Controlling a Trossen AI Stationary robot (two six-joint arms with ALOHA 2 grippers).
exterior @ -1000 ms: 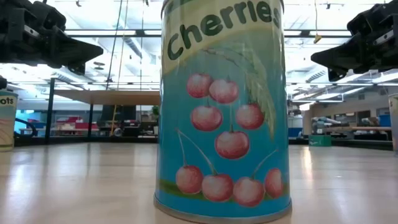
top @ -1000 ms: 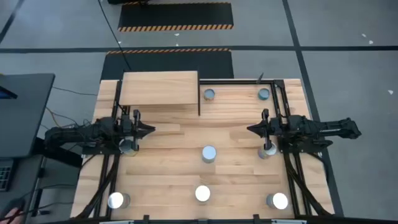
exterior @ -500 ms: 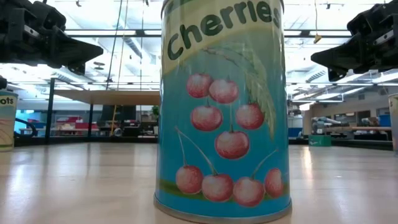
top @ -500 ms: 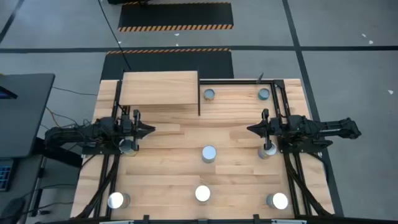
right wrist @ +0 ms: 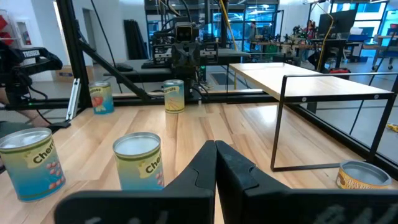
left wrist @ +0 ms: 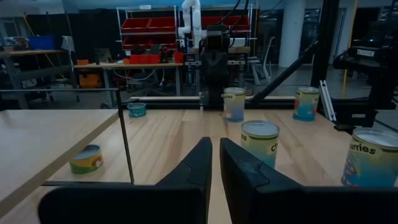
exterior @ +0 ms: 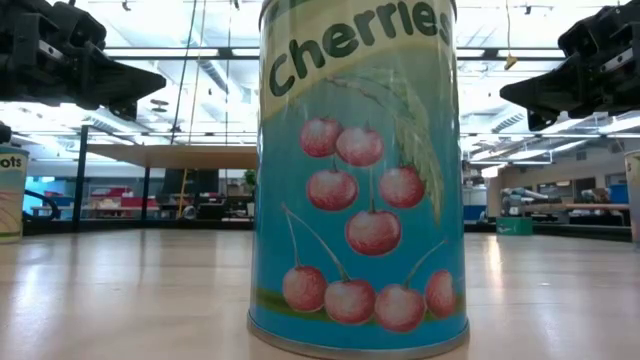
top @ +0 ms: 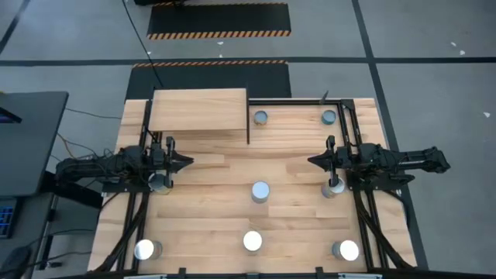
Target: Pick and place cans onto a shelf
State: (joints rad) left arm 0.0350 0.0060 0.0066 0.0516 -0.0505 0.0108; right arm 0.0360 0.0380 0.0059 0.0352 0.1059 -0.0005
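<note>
Several cans with shiny round tops stand apart on the tabletop, among them one at the middle (top: 260,191), one at the near middle (top: 253,240) and one at the far side beside the shelf (top: 260,117). The near middle can fills the low view (exterior: 360,180); its label is blue with cherries. The shelf (top: 199,108), a light wooden board on thin black legs, stands at the far left. My left gripper (top: 188,161) hovers shut in front of the shelf. My right gripper (top: 311,161) hovers shut at the right. Both are empty and point toward the table's middle.
One can (top: 159,182) stands under my left arm and one (top: 334,186) under my right arm. Cans also stand at the near left corner (top: 144,249), near right corner (top: 347,249) and far right (top: 329,117). Black frame rails run along both table sides.
</note>
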